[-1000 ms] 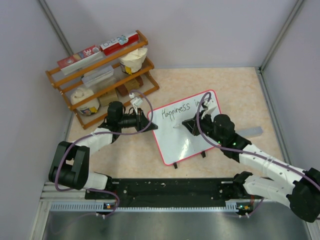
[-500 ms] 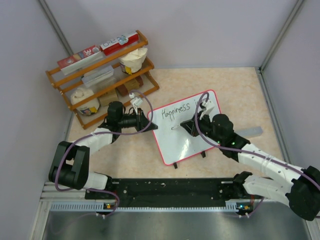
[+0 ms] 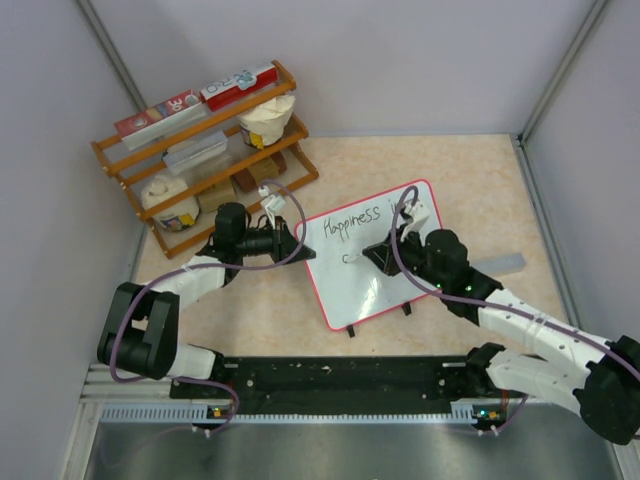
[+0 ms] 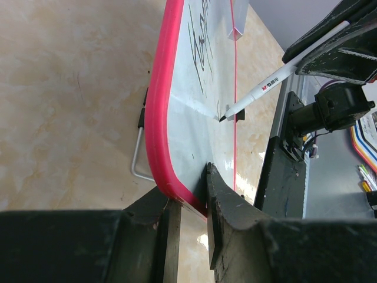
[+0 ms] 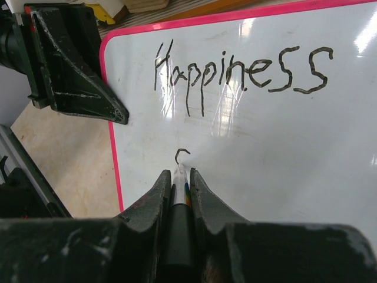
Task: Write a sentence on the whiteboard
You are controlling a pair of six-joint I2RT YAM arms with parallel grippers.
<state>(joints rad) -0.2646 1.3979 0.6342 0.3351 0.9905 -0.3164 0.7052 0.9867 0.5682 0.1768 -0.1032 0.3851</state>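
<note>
Two claws are at work. The left claw [image 3: 298, 250] pinches the red left edge of the whiteboard [image 3: 345, 285]. The right claw [image 3: 378, 250] is clamped narrow on a marker [image 4: 272, 84], its tip touching the board. Of the sentence [image 5: 241, 73], "Happiness" reads clearly with a small hook beneath it; the word after it is mostly hidden behind the right arm. The board stands tilted mid-counter [image 3: 480, 190], which is beige and marbled, between pale walls [image 3: 420, 60].

Black handwritten marker word "Happiness" [image 5: 241, 71] on the glossy white, red-rimmed whiteboard [image 5: 294, 153], a lone hooked "c"-like stroke [image 5: 182, 154] just ahead of the right hand [image 5: 179, 175], black print on the white pen [image 4: 271, 85] reading "M&G", "30" on a red carton [image 3: 150, 118] beyond the left hand [image 3: 293, 245]
</note>
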